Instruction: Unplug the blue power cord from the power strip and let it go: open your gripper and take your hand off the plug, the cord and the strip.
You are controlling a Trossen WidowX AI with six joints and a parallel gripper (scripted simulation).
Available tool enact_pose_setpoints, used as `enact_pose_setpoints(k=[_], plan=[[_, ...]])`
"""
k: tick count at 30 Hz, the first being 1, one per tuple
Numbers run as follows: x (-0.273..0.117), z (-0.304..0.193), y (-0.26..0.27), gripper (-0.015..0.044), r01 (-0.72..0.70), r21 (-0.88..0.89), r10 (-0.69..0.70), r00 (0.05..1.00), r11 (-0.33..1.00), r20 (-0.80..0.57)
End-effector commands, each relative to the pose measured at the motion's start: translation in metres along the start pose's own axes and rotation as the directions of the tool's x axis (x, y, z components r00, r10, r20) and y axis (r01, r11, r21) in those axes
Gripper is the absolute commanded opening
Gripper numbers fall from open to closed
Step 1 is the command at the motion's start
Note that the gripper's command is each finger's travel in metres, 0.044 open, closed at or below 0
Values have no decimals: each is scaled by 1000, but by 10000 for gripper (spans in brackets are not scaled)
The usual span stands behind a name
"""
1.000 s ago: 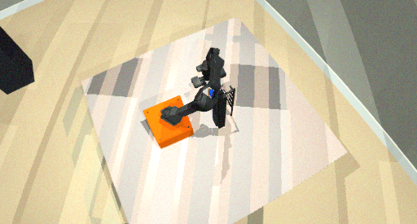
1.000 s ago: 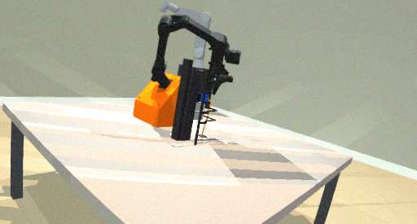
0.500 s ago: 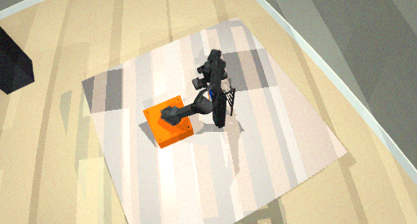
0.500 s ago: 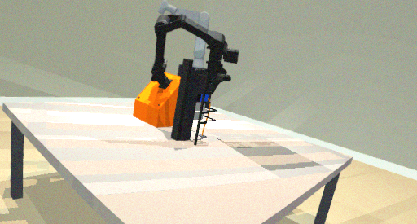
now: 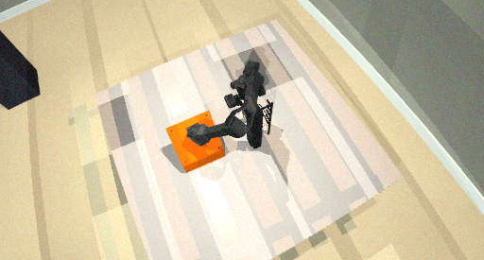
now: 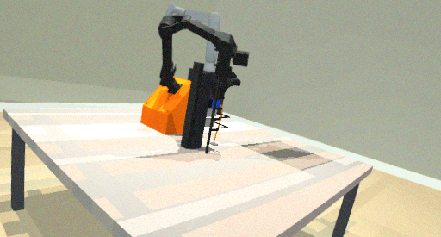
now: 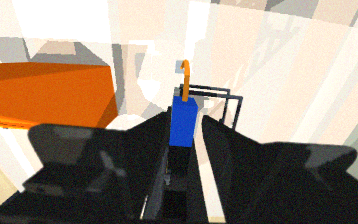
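A: What's to the left?

B: Orange block [image 5: 194,150] [image 6: 159,120] [image 7: 50,92] on the table [image 5: 331,177] [image 6: 108,174], standing well in from the rim; near the gripper [image 6: 219,94] [image 7: 184,118], but with bare tabletop showing between in the wrist view.

A: And next?

B: Partly spread, fingers on both sides of the blue plug [image 6: 216,103] [image 7: 183,122]. Showing a thin gap at its right edge in the wrist view; can't tell about contact at the left.

A: So where's the plug?

B: Right between the fingertips, above the tabletop, with an orange strand [image 6: 216,133] [image 7: 186,87] at its far end. Can't tell about any joint with the strip.

A: Further right?

B: Black wire rack [image 5: 269,117] [image 6: 209,131] [image 7: 238,110], just beside the plug. Tight there; more room beyond.
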State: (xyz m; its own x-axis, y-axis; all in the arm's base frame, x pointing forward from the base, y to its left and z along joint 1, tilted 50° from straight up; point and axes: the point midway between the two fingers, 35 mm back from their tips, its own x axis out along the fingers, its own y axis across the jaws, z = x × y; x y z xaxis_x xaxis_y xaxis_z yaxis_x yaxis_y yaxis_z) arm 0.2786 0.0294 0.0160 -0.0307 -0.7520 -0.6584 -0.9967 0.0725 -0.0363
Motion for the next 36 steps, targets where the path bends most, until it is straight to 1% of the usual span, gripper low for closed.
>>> enact_pose_setpoints(k=[1, 13, 20, 24, 32, 36], plan=[[1, -4, 2, 160, -3, -5, 3, 1000, 1000, -6], [13, -4, 2, 160, -3, -5, 3, 1000, 1000, -6], [13, -4, 2, 160, -3, -5, 3, 1000, 1000, -6], [11, -3, 1, 55, -1, 0, 1, 1000, 1000, -1], [11, -3, 1, 2, -1, 0, 1, 1000, 1000, -1], [11, 0, 0, 0, -1, 0, 1, 1000, 1000, 0]])
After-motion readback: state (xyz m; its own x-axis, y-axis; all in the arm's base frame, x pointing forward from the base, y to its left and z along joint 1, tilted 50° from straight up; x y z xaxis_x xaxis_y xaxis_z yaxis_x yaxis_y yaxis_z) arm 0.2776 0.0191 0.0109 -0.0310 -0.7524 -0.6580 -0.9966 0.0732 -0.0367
